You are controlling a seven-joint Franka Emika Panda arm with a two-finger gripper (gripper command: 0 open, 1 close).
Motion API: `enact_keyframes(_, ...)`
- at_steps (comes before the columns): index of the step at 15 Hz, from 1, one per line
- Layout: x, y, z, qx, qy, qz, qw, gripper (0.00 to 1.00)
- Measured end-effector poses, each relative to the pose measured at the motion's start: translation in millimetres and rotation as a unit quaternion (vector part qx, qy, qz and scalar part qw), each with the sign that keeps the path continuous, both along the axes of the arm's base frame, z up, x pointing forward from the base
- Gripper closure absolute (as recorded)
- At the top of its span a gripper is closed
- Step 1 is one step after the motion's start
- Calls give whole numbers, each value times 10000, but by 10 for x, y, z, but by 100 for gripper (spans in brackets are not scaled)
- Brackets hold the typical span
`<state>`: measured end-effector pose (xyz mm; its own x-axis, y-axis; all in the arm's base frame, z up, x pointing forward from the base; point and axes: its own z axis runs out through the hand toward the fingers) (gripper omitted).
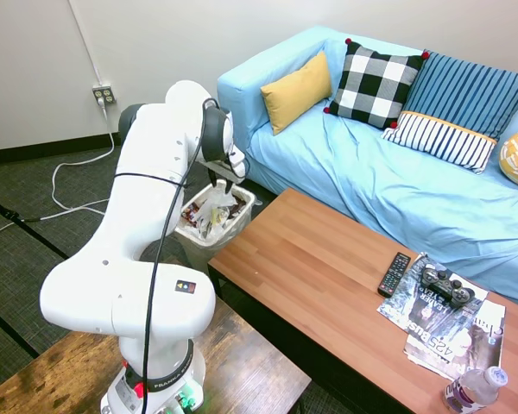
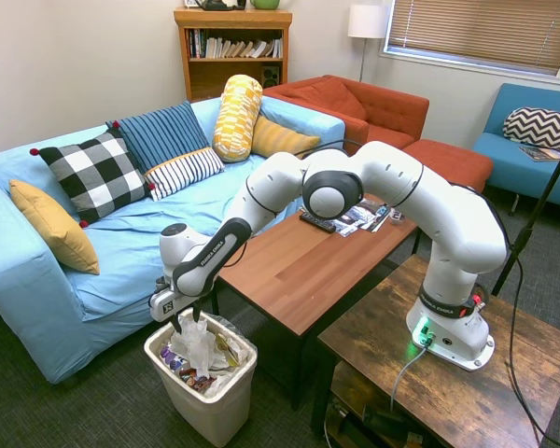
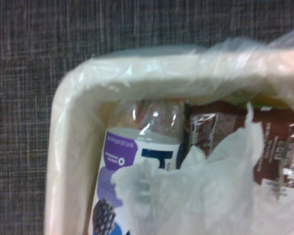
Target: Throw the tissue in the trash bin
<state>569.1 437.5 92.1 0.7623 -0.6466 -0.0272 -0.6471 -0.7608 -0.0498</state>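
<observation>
The trash bin (image 2: 203,381) is standing on the carpet at the near end of the wooden coffee table (image 2: 303,266), its white liner folded over the rim and snack wrappers lying inside. The tissue (image 2: 196,343) is lying crumpled on that litter, and the gripper (image 2: 188,322) is hovering over it with fingers set well apart. Behind, the blue sofa (image 2: 93,271) is carrying a checked cushion (image 2: 95,174)
</observation>
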Motion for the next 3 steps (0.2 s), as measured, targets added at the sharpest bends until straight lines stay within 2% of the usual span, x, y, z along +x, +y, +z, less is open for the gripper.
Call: enact_keyframes(3, -26, -32, 234, -132, -125, -135, 9997, 0)
